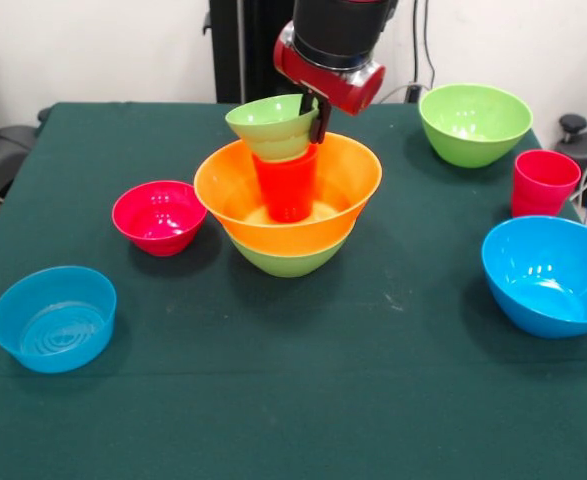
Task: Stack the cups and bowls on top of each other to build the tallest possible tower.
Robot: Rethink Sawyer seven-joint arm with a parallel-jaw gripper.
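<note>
End effector (316, 113) pinches glossy round small green bowl (271, 121) rim.

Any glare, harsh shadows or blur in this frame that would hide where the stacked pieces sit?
Front view: small glare spots on the big blue bowl and the red bowl, nothing washed out; shadows on the green cloth are soft; the wide orange bowl and the small green bowl have sharp rims; the end effector is dark against the bowl, so its fingers are hard to read.
</note>
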